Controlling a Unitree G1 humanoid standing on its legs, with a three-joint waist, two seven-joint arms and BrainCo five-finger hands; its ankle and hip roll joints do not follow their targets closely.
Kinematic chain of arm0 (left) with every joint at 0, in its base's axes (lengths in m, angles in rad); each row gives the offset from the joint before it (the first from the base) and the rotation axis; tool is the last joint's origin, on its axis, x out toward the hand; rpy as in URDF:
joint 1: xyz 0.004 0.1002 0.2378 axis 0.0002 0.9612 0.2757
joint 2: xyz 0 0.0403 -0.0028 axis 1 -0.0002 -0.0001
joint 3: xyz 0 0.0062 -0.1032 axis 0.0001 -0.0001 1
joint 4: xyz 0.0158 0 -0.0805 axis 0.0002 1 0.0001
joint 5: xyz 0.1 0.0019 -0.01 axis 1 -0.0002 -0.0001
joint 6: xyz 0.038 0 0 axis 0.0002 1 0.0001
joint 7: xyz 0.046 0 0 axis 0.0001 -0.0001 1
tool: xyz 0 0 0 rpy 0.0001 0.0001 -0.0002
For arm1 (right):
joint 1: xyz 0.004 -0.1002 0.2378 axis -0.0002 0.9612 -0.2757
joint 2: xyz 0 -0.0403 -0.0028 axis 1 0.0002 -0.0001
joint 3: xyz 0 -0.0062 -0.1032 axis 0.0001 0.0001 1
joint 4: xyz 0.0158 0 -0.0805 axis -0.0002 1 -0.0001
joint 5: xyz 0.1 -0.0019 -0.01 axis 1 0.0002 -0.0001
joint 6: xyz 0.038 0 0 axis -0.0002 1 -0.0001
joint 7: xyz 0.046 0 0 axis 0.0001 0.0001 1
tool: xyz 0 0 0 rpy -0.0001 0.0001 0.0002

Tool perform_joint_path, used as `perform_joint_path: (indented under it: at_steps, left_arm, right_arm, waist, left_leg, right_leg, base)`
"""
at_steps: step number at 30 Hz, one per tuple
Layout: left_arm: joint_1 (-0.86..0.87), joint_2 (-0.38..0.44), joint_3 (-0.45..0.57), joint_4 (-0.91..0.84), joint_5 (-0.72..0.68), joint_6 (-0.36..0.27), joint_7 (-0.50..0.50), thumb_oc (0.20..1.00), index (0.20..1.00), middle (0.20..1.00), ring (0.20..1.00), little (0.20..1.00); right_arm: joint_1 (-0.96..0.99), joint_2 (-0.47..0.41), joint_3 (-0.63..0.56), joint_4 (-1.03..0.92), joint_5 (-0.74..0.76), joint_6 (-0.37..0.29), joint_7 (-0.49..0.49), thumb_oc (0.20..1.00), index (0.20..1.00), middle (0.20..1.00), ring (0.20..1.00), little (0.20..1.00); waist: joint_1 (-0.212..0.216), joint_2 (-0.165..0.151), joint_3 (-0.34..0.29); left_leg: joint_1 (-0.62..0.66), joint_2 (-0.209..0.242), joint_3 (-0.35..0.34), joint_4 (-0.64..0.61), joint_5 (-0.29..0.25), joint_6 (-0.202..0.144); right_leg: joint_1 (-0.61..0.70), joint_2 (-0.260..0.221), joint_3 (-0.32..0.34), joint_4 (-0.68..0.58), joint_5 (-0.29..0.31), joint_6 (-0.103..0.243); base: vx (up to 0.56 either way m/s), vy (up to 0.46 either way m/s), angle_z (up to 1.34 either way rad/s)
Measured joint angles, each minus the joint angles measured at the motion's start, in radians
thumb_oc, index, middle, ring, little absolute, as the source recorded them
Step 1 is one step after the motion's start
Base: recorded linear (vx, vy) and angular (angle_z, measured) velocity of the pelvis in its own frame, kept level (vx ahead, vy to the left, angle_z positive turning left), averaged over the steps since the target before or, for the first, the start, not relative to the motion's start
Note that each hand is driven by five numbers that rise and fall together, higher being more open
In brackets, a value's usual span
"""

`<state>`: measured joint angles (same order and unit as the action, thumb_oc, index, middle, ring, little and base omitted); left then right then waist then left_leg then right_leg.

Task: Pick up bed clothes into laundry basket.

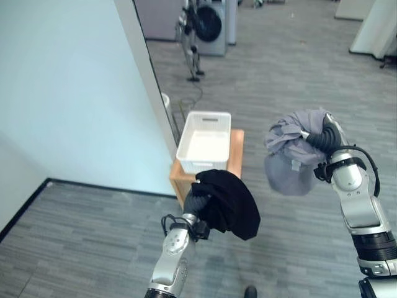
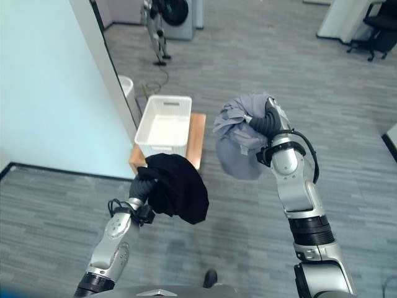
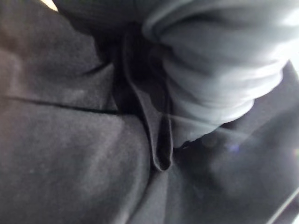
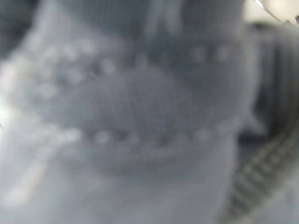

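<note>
Garments bunched over both raised hands: black garment covers left hand, grey garment covers right hand; finger state probably gripping, cannot tell. White laundry basket on table beyond left hand.

A black garment hangs bunched in the air near the empty white laundry basket; a grey garment hangs crumpled beside.

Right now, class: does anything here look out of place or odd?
Nothing is spilled or damaged. The white basket sits squarely on its wooden stand, and the black garment and grey garment hang bunched over the arms.
</note>
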<state>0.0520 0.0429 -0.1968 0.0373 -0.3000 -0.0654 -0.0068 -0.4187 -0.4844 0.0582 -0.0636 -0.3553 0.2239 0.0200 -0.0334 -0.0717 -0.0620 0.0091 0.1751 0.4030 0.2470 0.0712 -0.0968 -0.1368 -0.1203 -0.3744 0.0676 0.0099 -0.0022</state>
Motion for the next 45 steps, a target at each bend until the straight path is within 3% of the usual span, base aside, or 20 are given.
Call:
perform_joint_path:
  at_steps: [2, 4, 5, 7, 9, 13, 14, 15, 16, 18, 21, 25, 27, 29, 30, 32, 34, 35, 39, 45]
  left_arm:
    - [-0.001, 0.002, 0.002, 0.005, 0.0, -0.002, 0.0, 0.2, 0.2, 0.2, 0.2, 0.2]
    - [-0.007, -0.001, -0.002, 0.003, 0.0, -0.004, -0.003, 0.2, 0.2, 0.2, 0.2, 0.2]
    - [-0.007, -0.001, -0.001, 0.003, 0.0, -0.009, -0.005, 0.2, 0.2, 0.2, 0.2, 0.2]
    - [0.012, 0.005, 0.009, 0.003, 0.0, -0.011, -0.007, 0.2, 0.2, 0.2, 0.2, 0.2]
    - [0.035, 0.011, 0.007, 0.003, -0.001, -0.013, -0.007, 0.2, 0.2, 0.2, 0.2, 0.2]
    - [0.058, 0.016, 0.007, 0.004, -0.011, -0.022, -0.008, 0.2, 0.2, 0.2, 0.2, 0.2]
    - [0.068, 0.014, 0.01, 0.003, -0.011, -0.023, -0.008, 0.2, 0.2, 0.2, 0.2, 0.2]
    - [0.105, 0.016, 0.017, -0.001, -0.012, -0.024, -0.009, 0.2, 0.2, 0.2, 0.2, 0.2]
    - [0.12, 0.029, 0.028, -0.003, -0.013, -0.022, -0.008, 0.2, 0.2, 0.2, 0.2, 0.2]
    - [0.13, 0.072, 0.076, -0.005, -0.014, -0.021, -0.007, 0.2, 0.2, 0.2, 0.2, 0.2]
    - [0.114, 0.084, 0.123, -0.007, -0.02, -0.02, -0.008, 0.2, 0.2, 0.2, 0.2, 0.2]
    - [0.087, 0.119, 0.125, -0.026, -0.051, -0.021, -0.013, 0.2, 0.2, 0.2, 0.2, 0.2]
    - [0.073, 0.115, 0.102, -0.015, -0.051, -0.019, -0.02, 0.2, 0.2, 0.2, 0.2, 0.2]
    - [0.059, 0.108, 0.077, -0.011, -0.051, -0.019, -0.023, 0.2, 0.2, 0.2, 0.2, 0.2]
    - [0.039, 0.11, 0.065, -0.002, -0.051, -0.015, -0.035, 0.2, 0.2, 0.2, 0.2, 0.2]
    - [0.033, 0.112, 0.061, -0.003, -0.051, -0.012, -0.045, 0.2, 0.2, 0.2, 0.2, 0.2]
    - [0.047, 0.116, 0.072, -0.008, -0.051, -0.012, -0.049, 0.2, 0.2, 0.2, 0.2, 0.2]
    - [0.09, 0.114, 0.091, -0.022, -0.051, -0.011, -0.05, 0.2, 0.2, 0.2, 0.2, 0.2]
    - [0.174, 0.066, 0.107, -0.025, -0.051, -0.011, -0.046, 0.2, 0.2, 0.2, 0.2, 0.2]
    - [0.18, 0.035, 0.101, -0.023, -0.051, -0.011, -0.053, 0.2, 0.2, 0.2, 0.2, 0.2]
  right_arm:
    - [-0.053, -0.009, 0.02, 0.027, -0.001, -0.007, 0.01, 0.2, 0.2, 0.2, 0.2, 0.2]
    - [-0.123, -0.02, 0.02, 0.039, -0.001, -0.013, 0.011, 0.2, 0.2, 0.2, 0.2, 0.2]
    - [-0.159, -0.028, 0.022, 0.059, -0.002, -0.013, 0.012, 0.2, 0.2, 0.2, 0.2, 0.2]
    - [-0.251, -0.029, 0.063, 0.15, -0.022, -0.018, 0.011, 0.2, 0.2, 0.2, 0.2, 0.2]
    - [-0.343, -0.026, 0.122, 0.294, -0.04, -0.022, 0.009, 0.2, 0.2, 0.2, 0.2, 0.2]
    - [-0.386, -0.009, 0.165, 0.519, -0.04, -0.025, -0.027, 0.2, 0.2, 0.2, 0.2, 0.2]
    - [-0.387, -0.009, 0.168, 0.539, -0.041, -0.022, -0.029, 0.2, 0.2, 0.2, 0.2, 0.2]
    - [-0.4, -0.003, 0.202, 0.592, -0.041, -0.019, -0.041, 0.2, 0.2, 0.2, 0.2, 0.2]
    - [-0.403, 0.012, 0.22, 0.619, -0.042, -0.018, -0.05, 0.2, 0.2, 0.2, 0.2, 0.2]
    - [-0.427, 0.069, 0.234, 0.683, -0.065, -0.029, -0.066, 0.2, 0.2, 0.2, 0.2, 0.2]
    - [-0.486, 0.108, 0.249, 0.824, -0.077, -0.037, -0.078, 0.2, 0.2, 0.2, 0.2, 0.2]
    - [-0.484, 0.12, 0.273, 0.906, -0.078, -0.065, -0.108, 0.2, 0.2, 0.2, 0.2, 0.2]
    - [-0.481, 0.147, 0.275, 0.944, -0.078, -0.076, -0.138, 0.2, 0.2, 0.2, 0.2, 0.2]
    - [-0.479, 0.15, 0.271, 0.946, -0.078, -0.078, -0.142, 0.2, 0.2, 0.2, 0.2, 0.2]
    - [-0.487, 0.15, 0.259, 0.931, -0.078, -0.077, -0.147, 0.2, 0.2, 0.2, 0.2, 0.2]
    - [-0.481, 0.159, 0.239, 0.914, -0.079, -0.077, -0.156, 0.2, 0.2, 0.2, 0.2, 0.2]
    - [-0.471, 0.188, 0.23, 0.928, -0.079, -0.061, -0.174, 0.2, 0.2, 0.2, 0.2, 0.2]
    - [-0.455, 0.232, 0.23, 0.946, -0.079, -0.053, -0.18, 0.2, 0.2, 0.2, 0.2, 0.2]
    - [-0.394, 0.245, 0.237, 0.948, -0.079, -0.054, -0.19, 0.2, 0.2, 0.2, 0.2, 0.2]
    - [-0.32, 0.265, 0.244, 1.041, -0.078, -0.085, -0.212, 0.2, 0.2, 0.2, 0.2, 0.2]
  waist:
    - [0.021, -0.025, 0.004]
    - [0.024, -0.014, 0.003]
    - [0.031, -0.018, 0.007]
    - [0.046, -0.018, 0.02]
    - [0.071, 0.027, 0.025]
    - [0.121, 0.031, 0.043]
    - [0.132, 0.032, 0.044]
    - [0.139, 0.063, 0.037]
    - [0.146, 0.045, 0.031]
    - [0.151, -0.009, 0.017]
    - [0.156, -0.002, 0.019]
    - [0.182, -0.008, 0.024]
    - [0.173, 0.004, 0.033]
    - [0.171, 0.013, 0.039]
    - [0.171, 0.01, 0.039]
    - [0.165, 0.01, 0.041]
    - [0.153, -0.013, 0.04]
    - [0.158, -0.042, 0.035]
    - [0.176, -0.013, 0.017]
    - [0.179, 0.011, 0.006]
  left_leg:
    - [-0.087, 0.028, -0.069, 0.229, 0.007, -0.037]
    - [-0.213, 0.048, -0.083, 0.311, -0.02, -0.052]
    - [-0.258, 0.047, -0.08, 0.276, -0.043, -0.037]
    - [-0.257, 0.025, -0.051, -0.03, -0.034, -0.021]
    - [-0.242, 0.024, -0.075, -0.351, 0.014, 0.009]
    - [-0.38, 0.026, -0.165, -0.342, 0.045, 0.01]
    - [-0.392, 0.022, -0.151, -0.319, 0.044, 0.015]
    - [-0.356, 0.016, -0.113, -0.308, 0.032, 0.044]
    - [-0.343, -0.005, -0.106, -0.3, 0.12, 0.061]
    - [-0.334, -0.087, -0.094, -0.282, 0.121, 0.083]
    - [-0.306, -0.144, -0.107, -0.297, 0.096, 0.128]
    - [-0.245, -0.164, -0.132, -0.285, 0.04, 0.154]
    - [-0.205, -0.142, -0.138, -0.285, 0.026, 0.163]
    - [-0.19, -0.114, -0.143, -0.301, 0.019, 0.171]
    - [-0.187, -0.096, -0.125, -0.321, 0.021, 0.169]
    - [-0.191, -0.096, -0.106, -0.335, 0.024, 0.165]
    - [-0.185, -0.112, -0.076, -0.339, 0.01, 0.14]
    - [-0.165, -0.127, -0.055, -0.339, -0.019, 0.1]
    - [-0.16, -0.082, -0.061, -0.338, -0.014, 0.065]
    - [-0.122, -0.071, -0.06, -0.33, -0.012, 0.065]
  right_leg:
    - [0.059, -0.013, -0.032, -0.05, -0.021, -0.004]
    - [0.074, -0.017, -0.043, -0.079, -0.04, -0.014]
    - [0.08, -0.016, -0.044, -0.102, -0.032, -0.011]
    - [0.128, 0.0, -0.054, -0.158, -0.011, 0.015]
    - [0.162, 0.035, -0.052, -0.168, -0.024, 0.038]
    - [0.235, 0.005, -0.054, -0.167, -0.081, 0.077]
    - [0.253, -0.004, -0.055, -0.168, -0.085, 0.1]
    - [0.311, -0.015, -0.047, -0.168, -0.115, 0.17]
    - [0.33, -0.05, -0.035, -0.168, -0.123, 0.187]
    - [0.332, -0.114, -0.009, -0.164, -0.121, 0.169]
    - [0.338, -0.144, -0.042, -0.129, -0.074, 0.124]
    - [0.339, -0.086, -0.028, -0.1, -0.034, 0.157]
    - [0.299, -0.094, 0.016, 0.057, -0.029, 0.164]
    - [0.227, -0.087, 0.071, 0.15, -0.088, 0.171]
    - [0.153, -0.068, 0.143, 0.047, -0.115, 0.178]
    - [0.077, -0.059, 0.151, -0.083, -0.075, 0.163]
    - [0.036, -0.087, 0.072, -0.141, 0.018, 0.133]
    - [0.03, -0.11, 0.04, -0.156, 0.07, 0.148]
    - [0.041, -0.059, 0.026, -0.17, 0.057, 0.135]
    - [0.09, -0.044, -0.009, -0.168, 0.058, 0.134]
  base:
    - [0.11, -0.076, -0.13]
    - [0.23, 0.008, 0.29]
    - [0.3, 0.123, 0.21]
    - [0.32, 0.121, -0.01]
    - [0.29, 0.041, -0.19]
    - [0.26, 0.047, -0.1]
    - [0.38, 0.102, -0.07]
    - [0.31, 0.104, -0.13]
    - [0.33, 0.124, -0.19]
    - [0.31, 0.136, 0.03]
    - [0.26, 0.104, 0.31]
    - [0.27, 0.118, 0.35]
    - [0.01, 0.017, -0.04]
    - [0.0, -0.033, -0.25]
    - [0.02, -0.046, -0.38]
    - [0.04, -0.034, -0.24]
    - [0.09, 0.011, -0.01]
    - [0.11, 0.016, -0.17]
    - [0.1, -0.009, -0.05]
    - [0.06, -0.016, 0.05]
